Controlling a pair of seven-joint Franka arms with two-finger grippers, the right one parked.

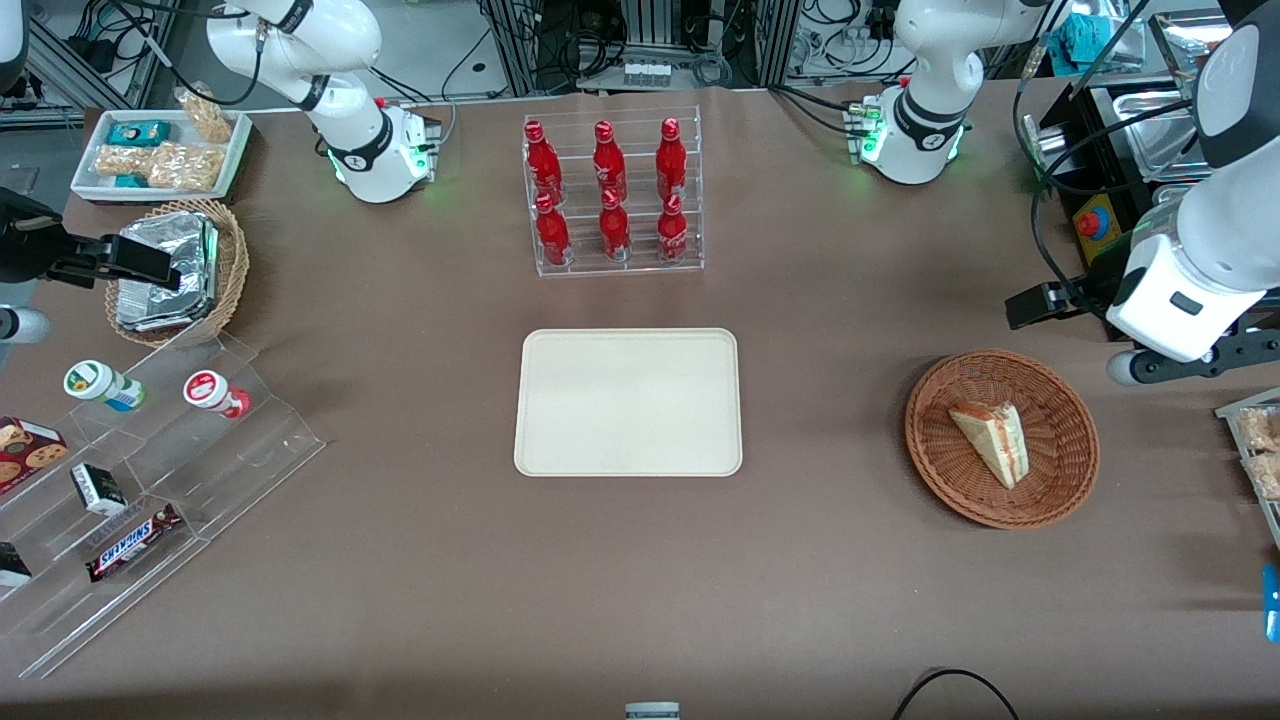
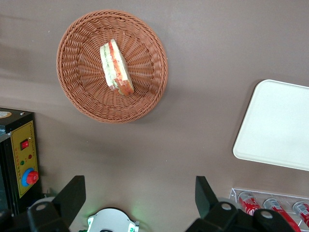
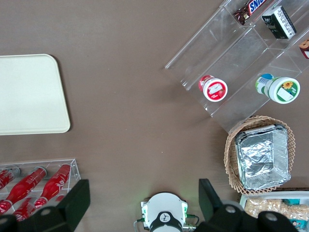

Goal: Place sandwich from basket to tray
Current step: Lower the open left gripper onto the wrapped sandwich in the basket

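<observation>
The sandwich (image 1: 990, 440), a white bread wedge with red filling, lies in the round reddish-brown wicker basket (image 1: 1000, 515) toward the working arm's end of the table. The cream tray (image 1: 628, 402) lies bare at the table's middle. My left gripper (image 1: 1045, 305) hangs high above the table, farther from the front camera than the basket, open and empty. In the left wrist view the sandwich (image 2: 116, 67) rests in the basket (image 2: 77, 96), well apart from the gripper (image 2: 140, 193), whose black fingers (image 2: 72, 193) stand wide apart; the tray (image 2: 280, 125) shows too.
A clear rack of red bottles (image 1: 612, 195) stands farther from the front camera than the tray. A black control box with a red button (image 1: 1095, 225) sits near the gripper. A snack tray (image 1: 1258, 440) lies beside the basket. A tan basket with foil packets (image 1: 175, 270) and an acrylic shelf (image 1: 150, 470) are toward the parked arm's end.
</observation>
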